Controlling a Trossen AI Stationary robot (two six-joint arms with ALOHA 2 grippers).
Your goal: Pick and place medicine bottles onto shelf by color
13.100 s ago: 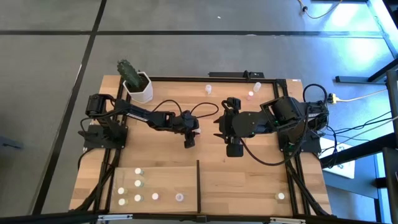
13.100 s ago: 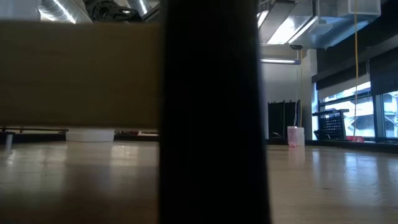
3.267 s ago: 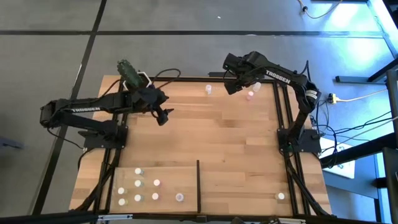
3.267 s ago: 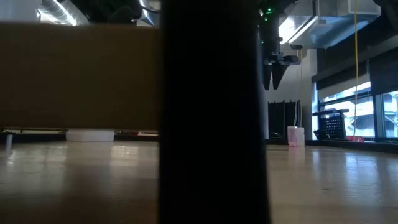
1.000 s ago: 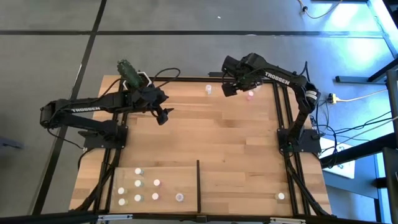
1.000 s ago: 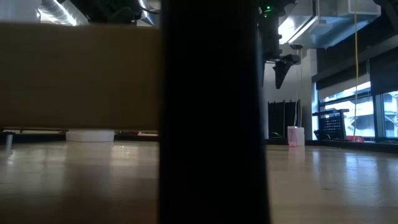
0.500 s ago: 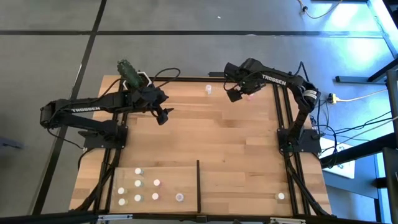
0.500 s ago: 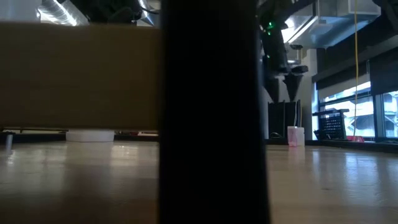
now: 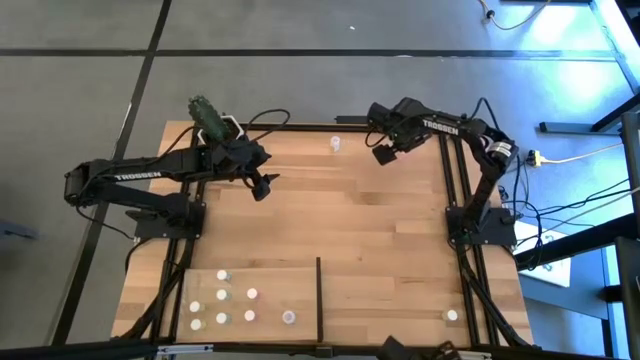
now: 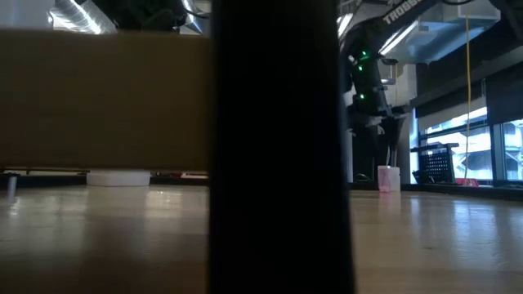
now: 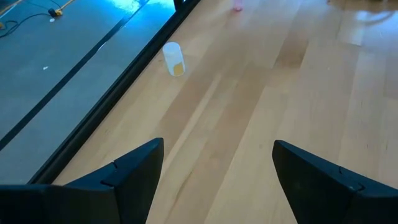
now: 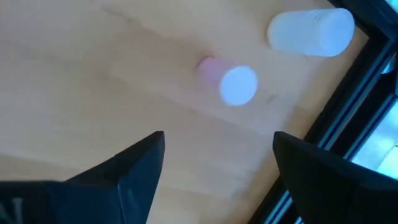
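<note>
A pink medicine bottle (image 12: pixel 231 82) stands at the tabletop's (image 9: pixel 340 215) far edge, right claw (image 9: pixel 385 154) released above it; a second bottle (image 9: pixel 335 144) waits nearby; eight bottles (image 9: pixel 222 298) already stand on the shelf (image 9: pixel 270 285); left claw (image 9: pixel 262 189) hovers released, empty.

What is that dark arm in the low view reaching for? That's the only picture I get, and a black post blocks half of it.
Observer: The right gripper hangs open over a pink bottle near the table's far edge.
Operator: Is anything else close to it?
Observer: Yes, a whitish bottle sits beside the pink one, nearer the black frame.
Operator: Where's the other arm?
Observer: The left gripper hangs open over bare wood, close to the cactus pot.
</note>
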